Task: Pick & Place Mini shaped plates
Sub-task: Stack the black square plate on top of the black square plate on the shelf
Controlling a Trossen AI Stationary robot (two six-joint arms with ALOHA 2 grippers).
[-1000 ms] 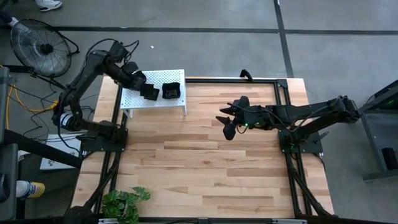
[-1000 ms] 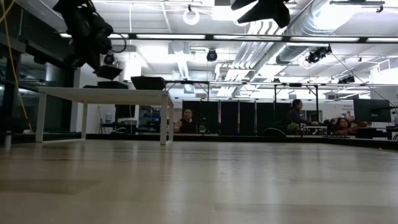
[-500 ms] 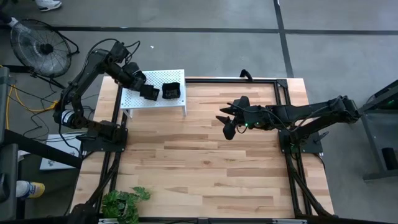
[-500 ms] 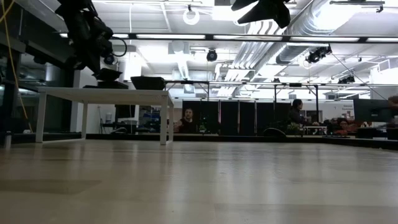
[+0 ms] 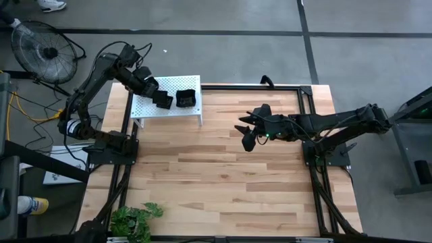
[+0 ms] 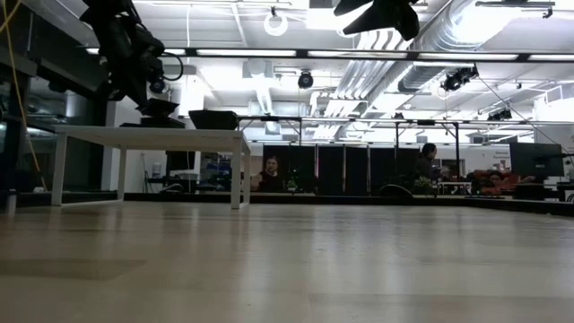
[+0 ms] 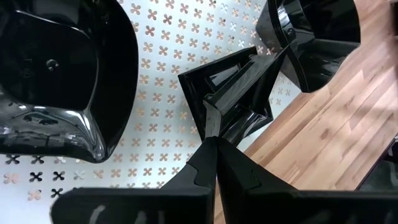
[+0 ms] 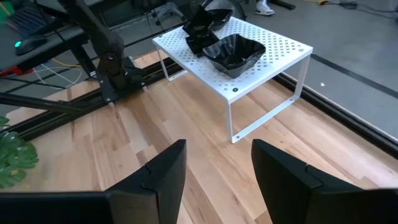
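The left gripper [image 5: 156, 93] is up at the far left corner, over the white perforated shelf [image 5: 192, 112], its fingers pinched tight together on the rim of a small square black plate [image 7: 239, 93]; that plate is tipped on the shelf top, one corner caught in the closed jaws; just beside it on the shelf sits a wavy-edged black dish [image 5: 186, 98], and the left wrist view shows another glossy dish [image 7: 56, 81] on the other side, so the gripper is hemmed in by plates on both flanks; the shelf itself stands on thin white legs at the table's far left edge, partly over the black frame rail [image 5: 250, 86]; the right gripper [image 5: 248, 137] hangs above the bare wooden table [image 5: 223, 175] right of centre, well apart from the shelf, jaws partly open and holding nothing; from its wrist camera the shelf and dishes lie straight ahead with open planks between; off the table, a fan [image 5: 39, 42] stands at the far left on the floor, and a leafy plant [image 5: 137, 219] sits at the near left edge; people sit at desks in the room beyond.
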